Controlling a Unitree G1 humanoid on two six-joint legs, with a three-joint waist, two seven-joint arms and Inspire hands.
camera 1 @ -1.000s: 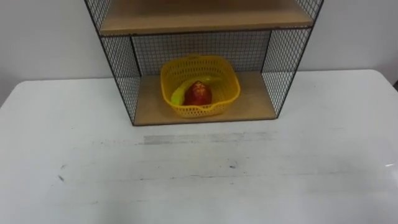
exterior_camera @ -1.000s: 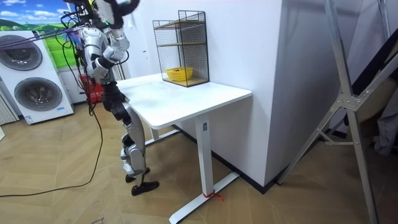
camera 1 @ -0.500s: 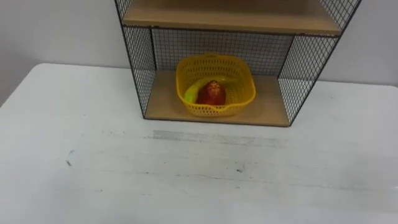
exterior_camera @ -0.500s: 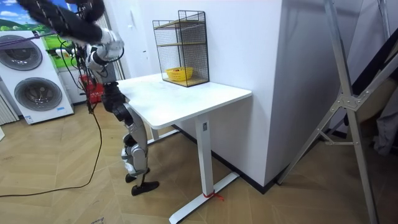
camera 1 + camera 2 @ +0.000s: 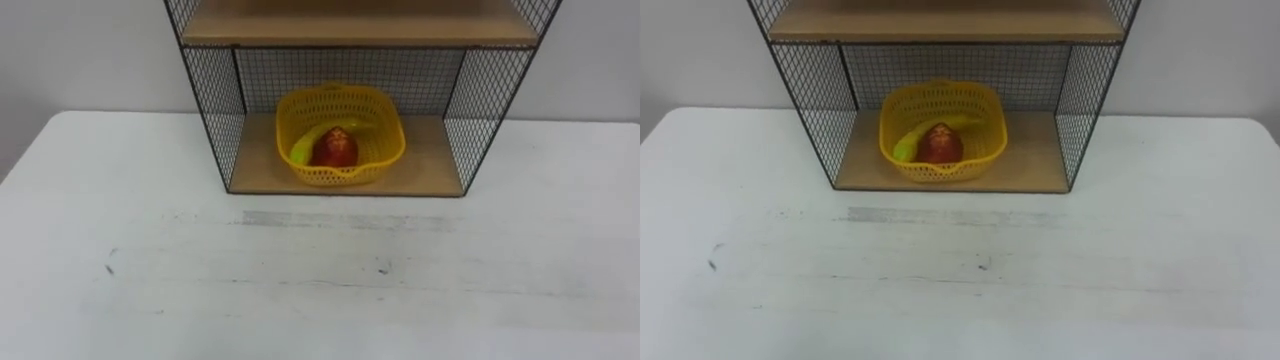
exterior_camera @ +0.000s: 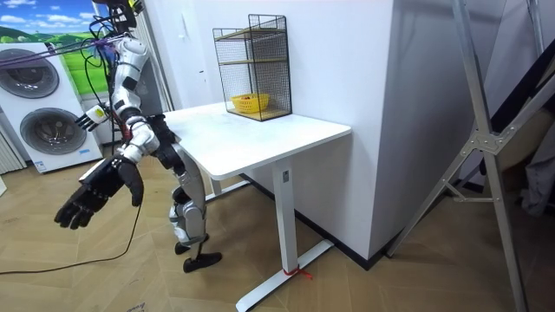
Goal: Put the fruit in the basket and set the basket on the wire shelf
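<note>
Basket (image 5: 345, 176): yellow, perforated plastic. It sits on the lower board (image 5: 425, 165) of the wire shelf (image 5: 215, 110), a little left of the board's middle, with its front wall close to the board's front edge. No hand is on it.

Contents: a banana (image 5: 305, 148), yellow-green, lies along the basket's left inner side and curves toward the back. A red fruit (image 5: 337, 149) sits at the middle of the basket, touching the banana.

Shelf: black mesh on the back and both sides, open at the front. The upper board (image 5: 360, 25) is above the basket and bare as far as it shows. The shelf stands at the middle of the far edge of the white table (image 5: 320, 290), against the wall.

Table top: a faint grey streak (image 5: 300, 218) runs just in front of the shelf. A small dark scuff (image 5: 382, 267) lies nearer the table's near edge.

Robot, room view: it stands at the table's edge on the room view's left, facing the shelf. Both arms are back from the table.
- Right hand (image 6: 97, 189): low, out to the room view's left of the body, fingers spread and loose, holding nothing.
- Left hand (image 6: 88, 118): higher, fingers straight, nothing held.

Two washing machines (image 6: 48, 130) stand behind the robot.
</note>
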